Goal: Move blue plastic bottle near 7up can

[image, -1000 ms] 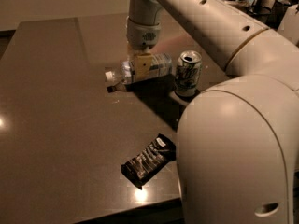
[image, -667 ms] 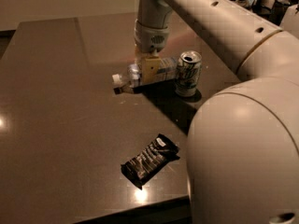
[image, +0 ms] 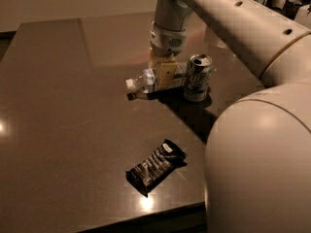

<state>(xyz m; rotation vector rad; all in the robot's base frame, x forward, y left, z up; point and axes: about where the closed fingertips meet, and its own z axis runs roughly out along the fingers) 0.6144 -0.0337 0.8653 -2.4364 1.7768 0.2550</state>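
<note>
The blue plastic bottle (image: 144, 81) lies on its side, its white cap pointing left, just left of the 7up can (image: 198, 78). The can stands upright on the dark table (image: 68, 110), its shiny top showing. My gripper (image: 163, 74) reaches down from above and is opening around the bottle's middle, with one pale finger (image: 167, 74) across its label. The bottle's right end sits close to the can, and I cannot tell whether they touch. A dark shadow lies under the bottle.
A black snack wrapper (image: 156, 167) lies near the table's front edge (image: 146, 217). My arm's large white body (image: 262, 164) fills the right side and hides the table's right part. Cluttered items stand at the far top right.
My gripper has carried the bottle to the right, from a gap away to right beside the can. The can has moved slightly right, and the wrapper has not moved.
</note>
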